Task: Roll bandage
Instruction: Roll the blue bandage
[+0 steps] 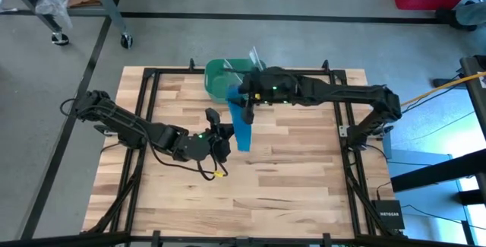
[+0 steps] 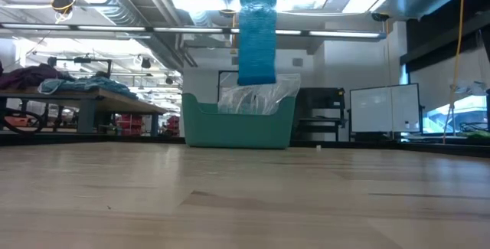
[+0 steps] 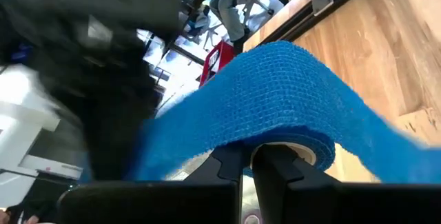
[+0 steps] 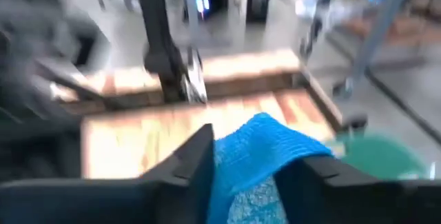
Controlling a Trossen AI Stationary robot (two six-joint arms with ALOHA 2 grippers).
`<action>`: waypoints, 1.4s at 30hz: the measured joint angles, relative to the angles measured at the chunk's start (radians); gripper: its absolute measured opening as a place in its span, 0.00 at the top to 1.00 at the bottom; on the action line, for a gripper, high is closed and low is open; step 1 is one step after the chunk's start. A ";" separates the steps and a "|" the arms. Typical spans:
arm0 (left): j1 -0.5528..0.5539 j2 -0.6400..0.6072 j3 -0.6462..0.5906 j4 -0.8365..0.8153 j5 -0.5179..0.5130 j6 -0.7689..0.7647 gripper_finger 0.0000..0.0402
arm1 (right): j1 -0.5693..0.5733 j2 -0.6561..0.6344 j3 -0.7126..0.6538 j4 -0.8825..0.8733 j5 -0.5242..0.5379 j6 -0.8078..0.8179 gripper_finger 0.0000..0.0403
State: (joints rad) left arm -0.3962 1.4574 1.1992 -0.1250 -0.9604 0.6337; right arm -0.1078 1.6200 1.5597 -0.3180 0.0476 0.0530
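Blue fabric strip, the bandage (image 1: 243, 125), hangs between my two grippers above the middle of the table (image 1: 288, 178). My right gripper (image 1: 247, 104) is opening at the top end; in the right wrist view the cloth (image 4: 258, 155) is loose between my two dark fingers (image 4: 196, 162). My left gripper (image 1: 220, 134) sits lower and to the side. Its wrist view shows the strip draped over a small core or started roll (image 3: 296, 151) right at its fingertips. They look closed on that roll, though the contact itself is hidden under the cloth, so that is a judgement.

Step in hand, as I judge it: winding the free length onto the roll at my left gripper. To do it well, keep the strip taut and flat, edges square to the roll, no twist, and feed slowly so the layers stack evenly. Slack would let it telescope.

Orientation: the long axis is close to vertical. In the low view the band (image 2: 257, 31) drops straight down from the top edge, its lower end above the table and clear of it, in front of the green bin (image 2: 237, 122). From above it runs from the right gripper toward the table's near side. The flat face is toward the low camera.
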 joint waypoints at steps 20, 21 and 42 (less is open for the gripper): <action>0.037 0.000 0.000 -0.077 0.004 -0.112 0.96 | 0.002 -0.097 0.000 -0.203 -0.102 0.286 0.32; 0.037 0.000 0.000 -0.076 0.004 -0.113 0.96 | 0.002 -0.097 0.000 -0.203 -0.102 0.291 0.32; 0.036 0.000 0.000 -0.073 0.007 -0.114 0.96 | 0.017 -0.213 -0.001 -0.510 -0.211 0.256 0.32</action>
State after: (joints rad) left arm -0.3599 1.4578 1.1995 -0.1979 -0.9529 0.5192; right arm -0.0904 1.4070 1.5589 -0.8275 -0.1631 0.3093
